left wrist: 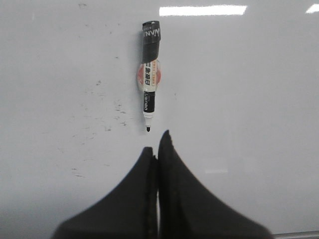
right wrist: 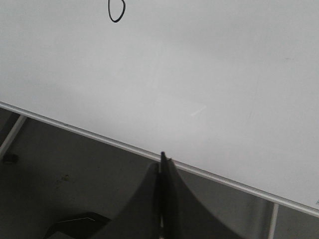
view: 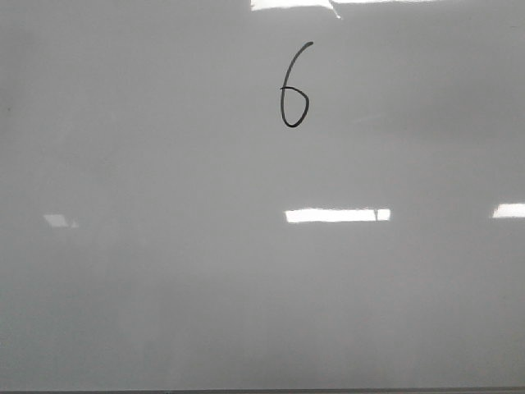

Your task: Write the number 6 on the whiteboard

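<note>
The number 6 (view: 294, 89) sits upper-centre on the whiteboard (view: 164, 287) in the front view; glossy grey surface, bright rectangular reflections, no arms visible.

Left wrist view: marker (left wrist: 150, 69) lies flat on the board, uncapped, tip pointing toward the left gripper (left wrist: 157, 149). Faint ink smudges beside it. Fingers pressed together, holding nothing, apart from the marker.

Right wrist view: the digit's lower loop shows at the frame edge; board's metal rim (right wrist: 99, 137) runs diagonally, dark floor beyond. Right gripper (right wrist: 163, 164) fingers closed together, empty, over the rim.
</note>
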You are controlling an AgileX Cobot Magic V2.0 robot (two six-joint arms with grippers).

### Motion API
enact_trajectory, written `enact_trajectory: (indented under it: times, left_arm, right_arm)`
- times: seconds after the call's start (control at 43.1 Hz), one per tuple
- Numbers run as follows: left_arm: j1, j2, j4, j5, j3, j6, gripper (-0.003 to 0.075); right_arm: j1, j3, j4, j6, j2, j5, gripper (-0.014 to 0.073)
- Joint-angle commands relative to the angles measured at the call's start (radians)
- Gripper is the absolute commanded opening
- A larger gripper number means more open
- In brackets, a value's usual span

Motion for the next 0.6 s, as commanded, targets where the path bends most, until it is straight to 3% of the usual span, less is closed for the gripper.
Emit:
enact_trajectory:
  times: [0.0,0.185,0.579]
  left_arm:
    - [-0.009,-0.057,0.043,-0.081,-0.009,0.009,-0.0020]
    - [-0.009,-0.216,0.105,-0.210,0.146,0.009,-0.0020]
    - [0.084,-0.589,0.061,-0.461,0.586,0.007,-0.0020]
  right_arm:
    - [-0.007,-0.031,-0.010,-0.005,-0.001,-0.067,-0.0067]
    - [-0.007,-0.031,-0.010,-0.005,-0.001,-0.067,-0.0067]
    - [-0.007,-0.031,-0.010,-0.005,-0.001,-0.067,-0.0067]
